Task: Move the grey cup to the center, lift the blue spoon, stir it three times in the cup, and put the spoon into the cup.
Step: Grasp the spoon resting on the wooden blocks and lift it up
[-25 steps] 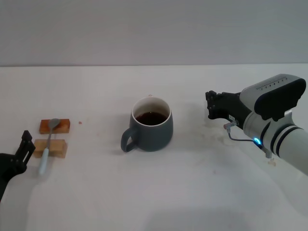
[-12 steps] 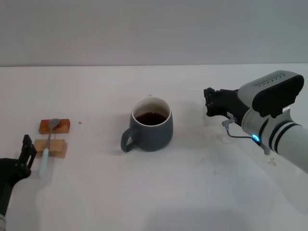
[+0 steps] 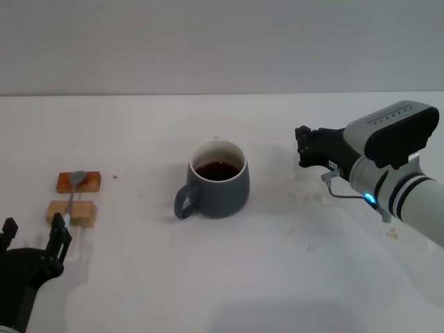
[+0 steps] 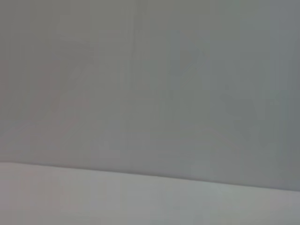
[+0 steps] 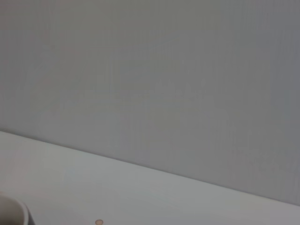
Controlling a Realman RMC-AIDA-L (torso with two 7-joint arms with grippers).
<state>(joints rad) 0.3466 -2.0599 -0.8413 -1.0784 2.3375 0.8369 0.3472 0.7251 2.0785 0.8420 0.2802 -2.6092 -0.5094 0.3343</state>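
Note:
The grey cup (image 3: 220, 182) stands upright at mid-table with dark liquid inside and its handle toward the front left. At the far left the blue spoon (image 3: 71, 200) lies across two small wooden blocks, its metal bowl on the far block. My left gripper (image 3: 35, 233) is open at the front left corner, just in front of the spoon's handle end and not touching it. To the right of the cup and clear of it, my right gripper (image 3: 304, 148) hovers holding nothing. Both wrist views show wall and table, the right one also the edge of the cup.
The two wooden blocks (image 3: 78, 183) (image 3: 71, 211) under the spoon sit close together at the left. A white table (image 3: 229, 277) stretches around the cup, with faint stains (image 3: 305, 191) near the right gripper. A grey wall closes off the back.
My left gripper has moved closer to the spoon's handle end. The right gripper shifted very slightly. Cup and spoon have not moved.

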